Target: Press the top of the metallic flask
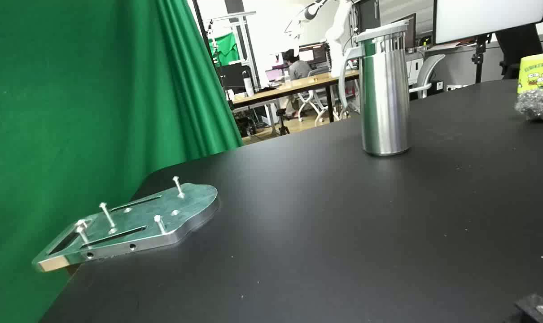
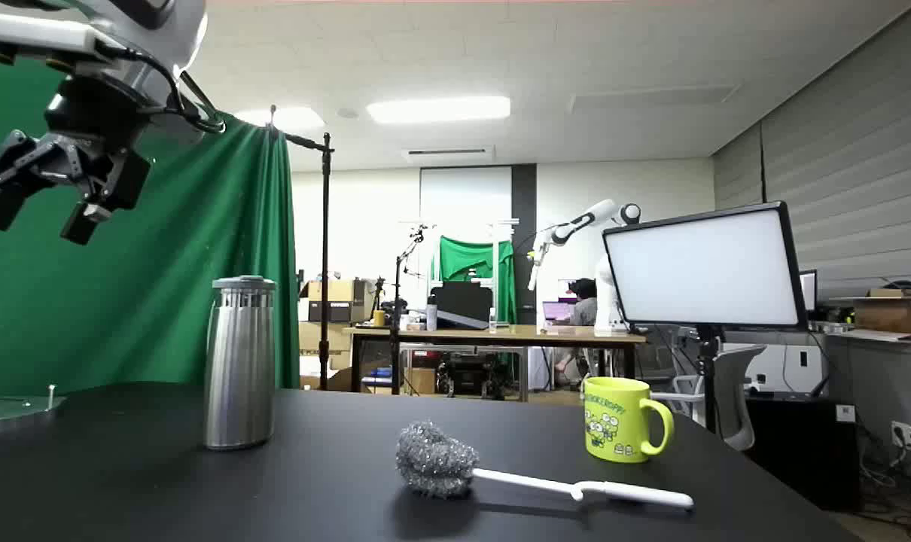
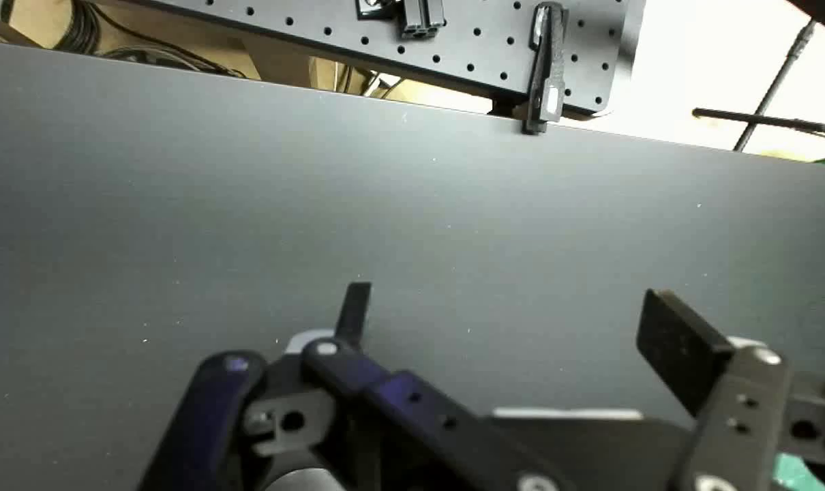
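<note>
The metallic flask stands upright on the black table in both exterior views [image 1: 386, 101] [image 2: 239, 369]. It has a grey lid [image 2: 243, 283] on top and a grey handle [image 1: 343, 80] on its side. My gripper [image 2: 41, 217] hangs in the air in an exterior view, higher than the flask and to its left in that picture, apart from it. In the wrist view my gripper [image 3: 508, 296] is open, with bare table behind the gap and nothing between the fingers. A small grey rounded patch shows at the bottom of the wrist view; I cannot tell what it is.
A metal plate with upright bolts [image 1: 141, 215] lies at the table's edge by the green curtain [image 1: 96, 89]. A steel-wool scrubber with white handle [image 2: 437, 459] and a yellow-green mug [image 2: 616, 421] are on the table. A perforated mounting plate [image 3: 481, 54] borders the table.
</note>
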Controlling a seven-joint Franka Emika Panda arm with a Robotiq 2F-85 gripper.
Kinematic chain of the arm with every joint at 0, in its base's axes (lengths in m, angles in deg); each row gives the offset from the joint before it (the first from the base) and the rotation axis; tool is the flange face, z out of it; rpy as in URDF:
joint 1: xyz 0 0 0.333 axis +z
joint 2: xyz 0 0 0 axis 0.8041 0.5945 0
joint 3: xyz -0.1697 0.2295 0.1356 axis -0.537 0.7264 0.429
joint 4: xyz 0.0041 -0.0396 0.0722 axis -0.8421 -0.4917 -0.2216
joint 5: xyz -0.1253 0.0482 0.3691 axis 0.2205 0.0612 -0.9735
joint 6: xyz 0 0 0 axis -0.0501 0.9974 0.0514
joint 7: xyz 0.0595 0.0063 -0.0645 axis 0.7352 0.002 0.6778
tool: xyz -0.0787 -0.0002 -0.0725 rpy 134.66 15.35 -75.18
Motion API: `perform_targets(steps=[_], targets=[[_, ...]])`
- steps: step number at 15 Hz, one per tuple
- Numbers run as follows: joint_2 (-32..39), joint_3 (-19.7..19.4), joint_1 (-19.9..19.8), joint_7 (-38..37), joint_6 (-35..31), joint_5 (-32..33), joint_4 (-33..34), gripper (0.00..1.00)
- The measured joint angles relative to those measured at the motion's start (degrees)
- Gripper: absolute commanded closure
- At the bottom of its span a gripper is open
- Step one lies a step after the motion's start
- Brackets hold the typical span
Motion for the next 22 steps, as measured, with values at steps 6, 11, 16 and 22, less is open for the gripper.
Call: perform_targets(steps=[6,11,16,22], targets=[[0.0,0.0,0.0,0.0,0.0,0.0,0.0,0.00],[0.0,0.0,0.0,0.0,0.0,0.0,0.0,0.00],[0.0,0.1,0.0,0.0,-0.1,0.1,0.0,0.00],[0.0,0.5,-1.1,0.0,-4.0,2.0,0.7,0.00]])
